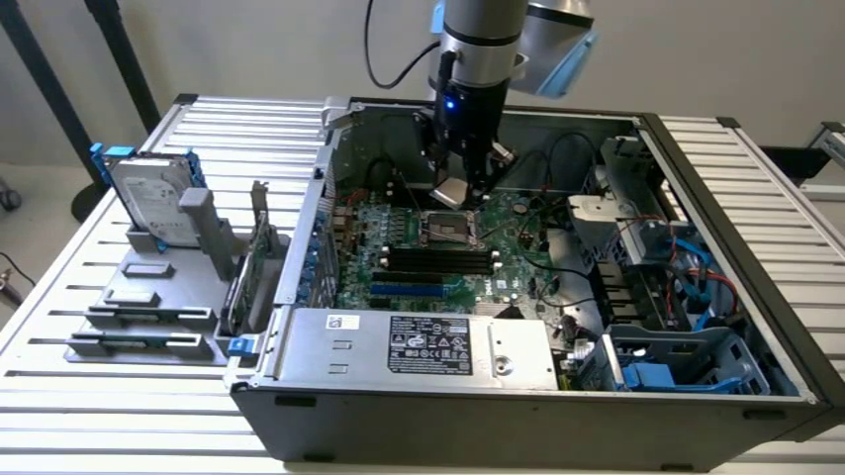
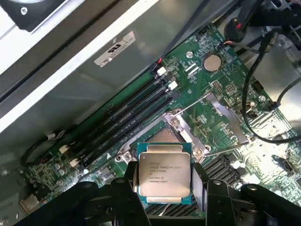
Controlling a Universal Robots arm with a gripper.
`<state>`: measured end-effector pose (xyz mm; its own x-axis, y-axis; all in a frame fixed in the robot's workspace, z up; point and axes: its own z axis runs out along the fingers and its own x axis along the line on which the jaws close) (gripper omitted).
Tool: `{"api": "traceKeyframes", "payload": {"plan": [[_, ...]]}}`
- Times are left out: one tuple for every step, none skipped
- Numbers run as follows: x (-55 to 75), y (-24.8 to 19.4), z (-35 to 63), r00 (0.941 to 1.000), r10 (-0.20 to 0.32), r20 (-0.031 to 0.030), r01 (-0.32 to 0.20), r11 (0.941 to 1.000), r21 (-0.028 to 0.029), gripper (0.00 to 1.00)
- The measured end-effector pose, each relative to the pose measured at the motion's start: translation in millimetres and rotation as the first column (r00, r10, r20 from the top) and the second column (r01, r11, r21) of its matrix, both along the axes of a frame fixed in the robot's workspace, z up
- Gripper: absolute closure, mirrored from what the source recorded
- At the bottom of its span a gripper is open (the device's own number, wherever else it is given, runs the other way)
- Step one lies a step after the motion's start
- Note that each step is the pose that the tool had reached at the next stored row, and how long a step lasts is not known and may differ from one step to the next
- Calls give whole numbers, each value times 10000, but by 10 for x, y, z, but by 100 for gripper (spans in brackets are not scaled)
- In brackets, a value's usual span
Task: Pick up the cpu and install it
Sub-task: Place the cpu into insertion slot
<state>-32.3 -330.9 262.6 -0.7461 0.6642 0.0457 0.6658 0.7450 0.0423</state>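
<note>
The arm (image 1: 482,25) is a round tube of silver-grey metal with a darker band around it. One joint carries a light blue cap (image 1: 571,61). A thin black cable (image 1: 370,35) runs beside it in a curve. Under the tube sits a black wrist part (image 1: 462,119) with a small blue light (image 1: 453,102). The gripper (image 1: 456,188) is black, and its jaws are thick, matte and rounded.

Exterior view sits high at mid-distance, angled down into the open computer case (image 1: 528,416) on the counter (image 1: 79,396), while the wrist view looks down close past the gripper (image 2: 164,188), both sharing the motherboard (image 1: 509,272) (image 2: 221,80) and socket (image 1: 449,230) (image 2: 162,134).
</note>
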Motion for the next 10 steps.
{"api": "traceKeyframes", "payload": {"plan": [[0, 0, -7, 9998, -179, 0, 179, 9998, -1, 45], [0, 0, -13, 9994, -360, -1, 360, 9994, 0, 45], [0, 0, -20, 9986, -538, -3, 538, 9986, 0, 45], [0, 0, -27, 9973, -728, -10, 728, 9973, -1, 45], [0, 0, -32, 9959, -907, -17, 907, 9959, -1, 45], [0, 0, -38, 9941, -1086, -24, 1086, 9941, -2, 45], [0, 0, -44, 9919, -1270, -31, 1270, 9919, -3, 45], [0, 0, -50, 9895, -1448, -38, 1448, 9895, -4, 45], [0, 0, -56, 9867, -1626, -44, 1626, 9867, -6, 45], [0, 0, -62, 9836, -1802, -49, 1802, 9836, -6, 45]]}}
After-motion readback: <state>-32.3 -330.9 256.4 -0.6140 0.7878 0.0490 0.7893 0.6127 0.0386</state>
